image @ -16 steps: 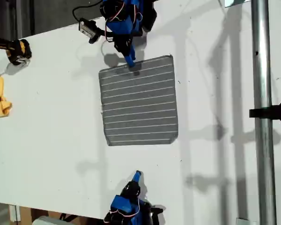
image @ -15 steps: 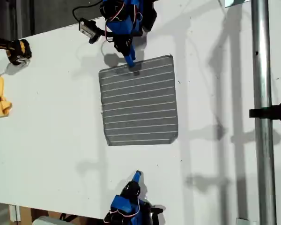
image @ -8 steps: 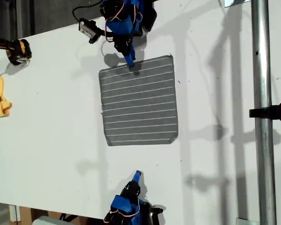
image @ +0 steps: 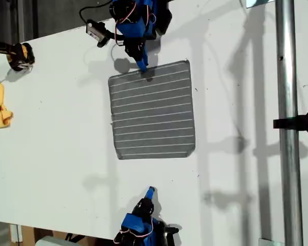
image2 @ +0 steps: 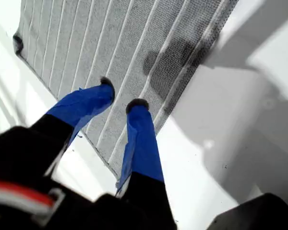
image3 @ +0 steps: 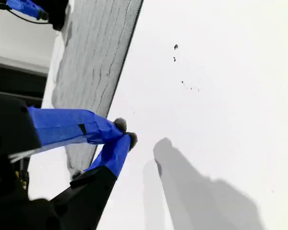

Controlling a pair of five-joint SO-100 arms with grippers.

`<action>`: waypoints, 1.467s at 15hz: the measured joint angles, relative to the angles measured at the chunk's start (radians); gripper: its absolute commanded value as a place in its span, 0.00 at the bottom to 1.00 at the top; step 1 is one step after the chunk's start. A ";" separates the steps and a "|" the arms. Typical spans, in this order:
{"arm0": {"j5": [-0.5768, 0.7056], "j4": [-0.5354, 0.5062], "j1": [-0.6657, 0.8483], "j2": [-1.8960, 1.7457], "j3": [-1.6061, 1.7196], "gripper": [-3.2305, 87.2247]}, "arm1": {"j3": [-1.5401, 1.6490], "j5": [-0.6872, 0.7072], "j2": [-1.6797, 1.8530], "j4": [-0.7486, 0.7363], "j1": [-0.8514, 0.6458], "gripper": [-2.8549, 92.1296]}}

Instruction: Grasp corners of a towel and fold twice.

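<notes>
I work in a lab or workshop. A bare white table (image: 56,133) carries me, with a metal pole (image: 290,123) at three o'clock and loose cables (image: 95,10) at twelve.

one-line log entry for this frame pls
towel: flat, unfolded | my first gripper: open, over towel's far edge | my second gripper: shut, empty, off towel on table | folds: none yet

My first wrist view cuts the towel (image2: 110,52) off at the picture's edge, so only two of its corners (image2: 18,44) show there. In the exterior view my first gripper (image: 142,65) covers a bit of the towel's edge. My second wrist view shows only a blurred strip of the towel beyond my second gripper (image3: 125,134).
</notes>
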State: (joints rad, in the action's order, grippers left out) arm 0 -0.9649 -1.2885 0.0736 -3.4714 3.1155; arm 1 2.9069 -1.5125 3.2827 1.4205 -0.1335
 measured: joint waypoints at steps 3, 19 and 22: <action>0.000 0.000 0.002 0.000 0.000 0.02 | 0.000 0.000 0.000 0.000 0.000 0.10; -0.482 0.000 -0.021 0.000 0.000 0.02 | -0.250 0.127 -0.044 -0.137 0.137 0.03; -0.448 0.000 -0.021 0.000 0.000 0.02 | -0.374 0.184 -0.287 -0.232 0.206 0.03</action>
State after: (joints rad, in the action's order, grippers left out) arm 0 -1.4128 -1.2885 0.0522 -3.4714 3.1155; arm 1 2.5326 -1.3284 2.9959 1.1888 0.0721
